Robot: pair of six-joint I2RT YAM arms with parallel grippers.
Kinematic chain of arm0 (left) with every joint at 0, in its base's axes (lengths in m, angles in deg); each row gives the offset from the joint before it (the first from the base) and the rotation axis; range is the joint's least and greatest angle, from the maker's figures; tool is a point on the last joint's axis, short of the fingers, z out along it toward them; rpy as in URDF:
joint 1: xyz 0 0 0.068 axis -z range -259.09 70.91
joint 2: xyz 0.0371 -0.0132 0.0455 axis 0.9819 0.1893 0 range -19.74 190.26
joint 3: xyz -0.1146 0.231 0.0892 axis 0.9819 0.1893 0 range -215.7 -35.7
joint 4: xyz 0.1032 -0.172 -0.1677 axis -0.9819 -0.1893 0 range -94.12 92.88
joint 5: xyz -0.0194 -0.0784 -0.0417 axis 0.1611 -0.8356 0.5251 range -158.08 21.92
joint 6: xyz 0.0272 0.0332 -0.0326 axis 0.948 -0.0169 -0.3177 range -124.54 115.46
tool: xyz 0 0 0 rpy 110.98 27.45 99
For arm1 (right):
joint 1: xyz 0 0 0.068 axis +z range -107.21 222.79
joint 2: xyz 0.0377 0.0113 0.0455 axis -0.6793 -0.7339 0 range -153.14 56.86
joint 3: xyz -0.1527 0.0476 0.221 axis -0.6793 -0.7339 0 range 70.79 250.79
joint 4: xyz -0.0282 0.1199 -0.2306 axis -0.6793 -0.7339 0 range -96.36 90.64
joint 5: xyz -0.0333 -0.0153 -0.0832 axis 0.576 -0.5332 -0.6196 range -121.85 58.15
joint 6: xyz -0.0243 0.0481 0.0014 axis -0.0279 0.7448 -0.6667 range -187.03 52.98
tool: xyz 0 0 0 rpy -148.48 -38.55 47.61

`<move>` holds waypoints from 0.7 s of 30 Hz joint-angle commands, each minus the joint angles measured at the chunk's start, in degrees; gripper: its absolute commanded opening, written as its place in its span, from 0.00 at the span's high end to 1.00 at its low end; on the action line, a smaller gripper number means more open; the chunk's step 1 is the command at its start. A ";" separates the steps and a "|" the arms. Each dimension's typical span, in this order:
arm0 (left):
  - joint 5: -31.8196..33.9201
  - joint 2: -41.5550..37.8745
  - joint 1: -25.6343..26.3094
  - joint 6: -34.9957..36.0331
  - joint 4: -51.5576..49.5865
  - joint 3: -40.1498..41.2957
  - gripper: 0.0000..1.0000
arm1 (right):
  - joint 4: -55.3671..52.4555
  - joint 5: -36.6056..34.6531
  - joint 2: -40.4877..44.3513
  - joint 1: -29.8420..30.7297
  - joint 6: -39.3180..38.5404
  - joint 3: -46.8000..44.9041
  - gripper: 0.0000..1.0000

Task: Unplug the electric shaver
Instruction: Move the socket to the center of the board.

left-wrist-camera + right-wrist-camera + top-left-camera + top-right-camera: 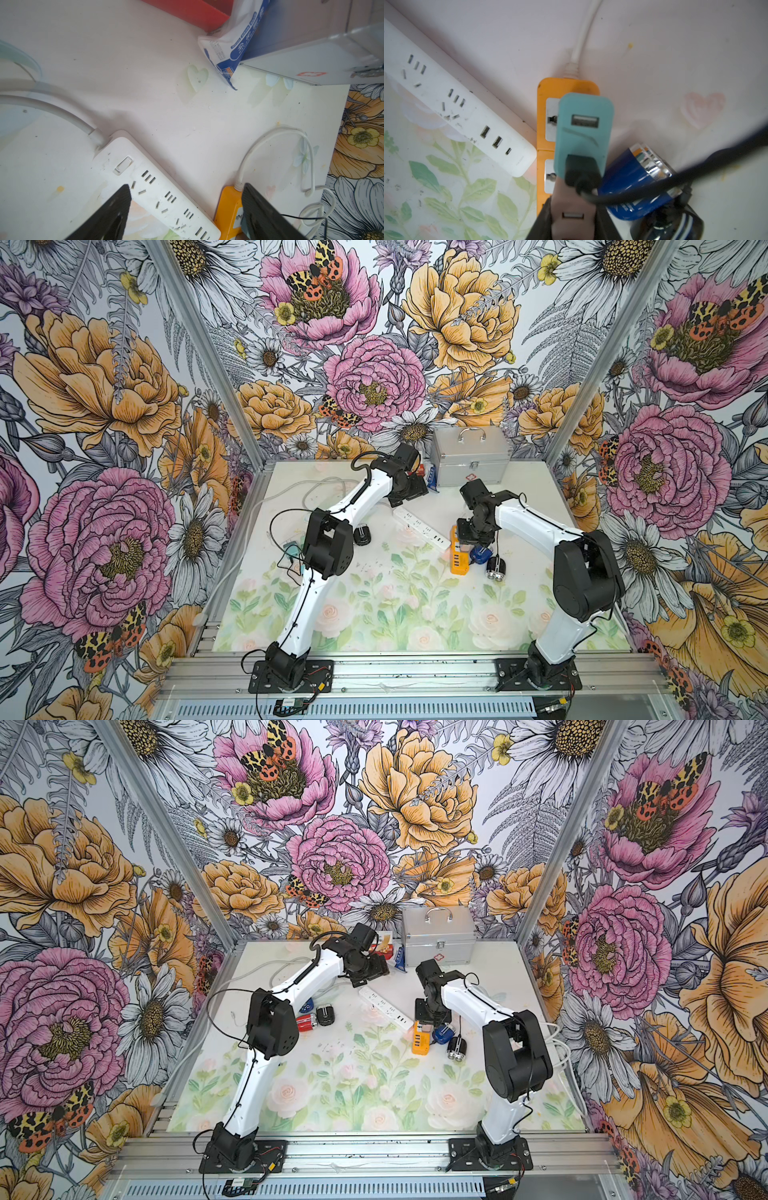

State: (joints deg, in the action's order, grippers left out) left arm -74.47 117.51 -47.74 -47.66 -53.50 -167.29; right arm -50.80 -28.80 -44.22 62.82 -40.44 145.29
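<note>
One black cable (695,172) crosses blue device (633,176); L fingers (112,214) wide, R fingers (542,224) pinch pink adapter (571,199).

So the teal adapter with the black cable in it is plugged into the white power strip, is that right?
Not quite: the teal adapter, with the black cable in it, is plugged into the orange power strip. The right wrist view shows it standing on the orange one, while the white power strip beside it shows only empty sockets.

Two power strips, a white strip (420,527) and an orange strip (460,568), one silver case (469,460)
</note>
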 commanded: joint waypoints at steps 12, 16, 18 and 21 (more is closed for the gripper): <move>1.26 0.74 -0.77 -0.81 -0.39 -1.88 0.16 | 1.69 4.86 -2.17 3.59 -10.32 3.30 0.81; 1.30 0.57 -0.61 -1.45 -0.57 -0.90 0.17 | 1.91 4.77 -2.50 6.07 -12.64 4.75 0.82; 1.28 0.38 -0.71 -1.62 -0.57 -0.19 0.18 | 1.96 4.52 -2.54 7.09 -13.63 5.19 0.82; 1.14 0.21 -0.82 -2.38 -1.00 0.78 0.18 | 2.05 4.34 -2.84 7.89 -14.53 5.57 0.81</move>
State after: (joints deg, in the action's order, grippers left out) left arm -74.45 117.51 -48.15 -48.82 -53.52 -167.70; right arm -50.74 -26.35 -46.56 69.94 -52.13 148.40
